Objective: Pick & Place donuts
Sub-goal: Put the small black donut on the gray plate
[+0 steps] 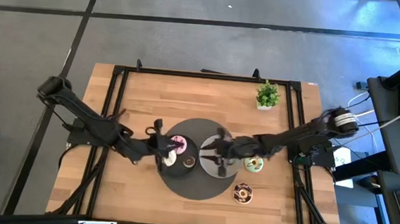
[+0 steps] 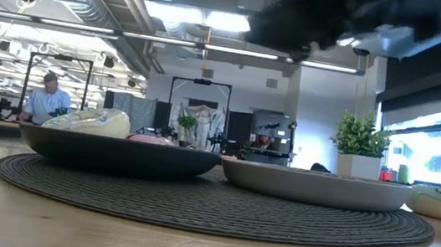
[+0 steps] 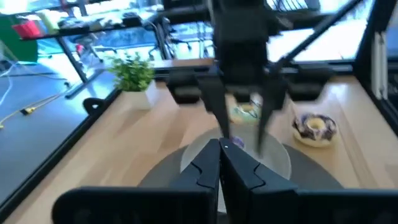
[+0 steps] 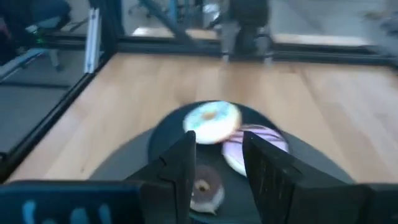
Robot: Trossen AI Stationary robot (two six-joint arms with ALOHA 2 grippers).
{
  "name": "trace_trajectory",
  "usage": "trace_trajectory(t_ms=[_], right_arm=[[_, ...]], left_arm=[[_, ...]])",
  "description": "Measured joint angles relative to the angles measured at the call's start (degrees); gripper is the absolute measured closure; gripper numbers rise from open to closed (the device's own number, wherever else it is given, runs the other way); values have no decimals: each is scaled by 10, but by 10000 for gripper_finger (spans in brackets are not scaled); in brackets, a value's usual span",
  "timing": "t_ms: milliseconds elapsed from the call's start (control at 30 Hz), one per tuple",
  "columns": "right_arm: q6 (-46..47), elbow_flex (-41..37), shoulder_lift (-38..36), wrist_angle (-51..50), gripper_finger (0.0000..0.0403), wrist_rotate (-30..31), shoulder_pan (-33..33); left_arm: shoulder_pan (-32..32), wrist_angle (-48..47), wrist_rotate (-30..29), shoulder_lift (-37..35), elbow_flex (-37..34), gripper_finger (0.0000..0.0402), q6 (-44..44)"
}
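A dark plate point(image 1: 170, 161) and a grey plate point(image 1: 219, 167) sit on a round woven mat point(image 1: 195, 186). The dark plate holds a cream donut point(image 4: 211, 121), a pink-purple striped donut point(image 4: 258, 144) and a brown donut point(image 4: 205, 186). A green-white donut point(image 1: 254, 164) and a chocolate sprinkled donut point(image 1: 242, 193) lie on the table to the right of the mat. My left gripper point(image 3: 221, 152) is shut and hovers at the dark plate's left side. My right gripper point(image 4: 217, 158) is open above the grey plate and points toward the dark plate's donuts.
A small potted plant point(image 1: 267, 95) stands near the table's far right corner. A black frame point(image 1: 116, 99) runs along the table's edges. Bare wood lies on the far side of the mat and at the near left. A person point(image 2: 46, 102) sits in the room behind.
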Motion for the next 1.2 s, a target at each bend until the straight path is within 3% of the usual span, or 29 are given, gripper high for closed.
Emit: trace_trajectory(t_ms=[167, 267, 567, 1033, 1200], right_arm=[[2, 138, 94, -212, 268, -26, -21], [2, 199, 146, -279, 268, -25, -28], [46, 262, 229, -315, 268, -43, -35], [77, 262, 250, -312, 268, -51, -37], [77, 262, 250, -316, 286, -42, -38]], left_arm=[[-3, 22, -15, -24, -30, 396, -6], [-6, 22, -19, -24, -33, 392, -9], [-24, 3, -11, -23, -33, 391, -24], [-29, 0, -12, -23, -33, 389, -9], [-29, -1, -12, -23, -33, 393, -9]])
